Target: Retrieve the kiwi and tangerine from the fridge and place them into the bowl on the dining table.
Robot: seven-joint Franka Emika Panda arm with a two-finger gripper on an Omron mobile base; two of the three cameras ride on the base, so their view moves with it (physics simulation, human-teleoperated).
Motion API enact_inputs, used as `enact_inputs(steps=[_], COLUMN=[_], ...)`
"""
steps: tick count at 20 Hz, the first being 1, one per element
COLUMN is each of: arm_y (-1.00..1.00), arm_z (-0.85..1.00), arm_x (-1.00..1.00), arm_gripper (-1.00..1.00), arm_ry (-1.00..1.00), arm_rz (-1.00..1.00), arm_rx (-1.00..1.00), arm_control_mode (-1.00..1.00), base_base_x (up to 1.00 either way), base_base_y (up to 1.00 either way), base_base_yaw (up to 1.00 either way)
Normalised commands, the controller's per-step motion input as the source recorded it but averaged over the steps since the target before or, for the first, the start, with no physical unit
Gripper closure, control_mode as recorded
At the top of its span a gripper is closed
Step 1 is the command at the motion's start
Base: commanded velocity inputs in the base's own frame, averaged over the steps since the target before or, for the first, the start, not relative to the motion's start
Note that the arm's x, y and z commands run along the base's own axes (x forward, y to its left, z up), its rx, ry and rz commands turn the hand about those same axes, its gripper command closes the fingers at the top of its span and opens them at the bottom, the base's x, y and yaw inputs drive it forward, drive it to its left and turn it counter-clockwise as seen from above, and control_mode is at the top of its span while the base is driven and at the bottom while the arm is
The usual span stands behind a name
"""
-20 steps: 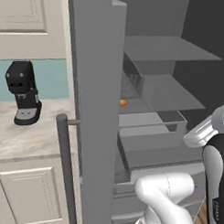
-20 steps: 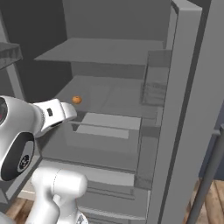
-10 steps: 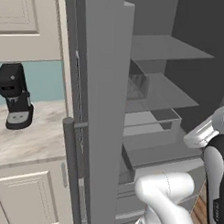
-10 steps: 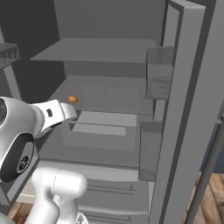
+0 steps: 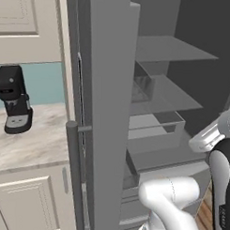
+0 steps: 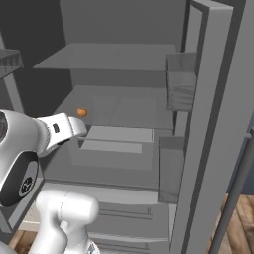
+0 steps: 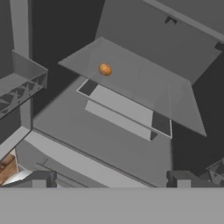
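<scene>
The two-finger dark tool [image 7: 111, 177], fingers spread and holding nothing, sits low before the tall grey open fridge [image 6: 198, 124]. Beyond it, the tiny round orange tangerine [image 7: 105, 69] rests on the fridge's middle shelf, near its left edge. A nudge could roll it away; the kiwi, probably hidden, might be missed.

Home kitchen, rendered. Evidence: tall grey fridge [image 5: 105, 112] w/ doors open, grey shelves [image 6: 111, 57] and drawers inside, small orange fruit [image 6: 82, 112] on a mid shelf. Beside fridge: cream panelled cabinets [image 5: 24, 198] above & below a marble-look tabletop [image 5: 26, 142], pale teal wall strip behind it, black coffee machine [image 5: 14, 99] standing on top. Wood plank floor [image 6: 238, 223] at lower right.
</scene>
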Motion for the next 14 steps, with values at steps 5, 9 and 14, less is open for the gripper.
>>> enact_inputs(steps=[5,9,14], arm_y=[0.00,0.00,0.00], arm_z=[0.00,0.00,0.00], arm_x=[0.00,0.00,0.00], arm_gripper=[-1.00,-1.00,-1.00], arm_ry=[0.00,0.00,0.00], arm_rz=[0.00,0.00,0.00], arm_rx=[0.00,0.00,0.00], arm_control_mode=[1.00,1.00,1.00], base_base_x=[0.35,0.40,0.46], base_base_y=[-0.24,-0.26,-0.34], base_base_yaw=[-0.07,0.00,0.07])
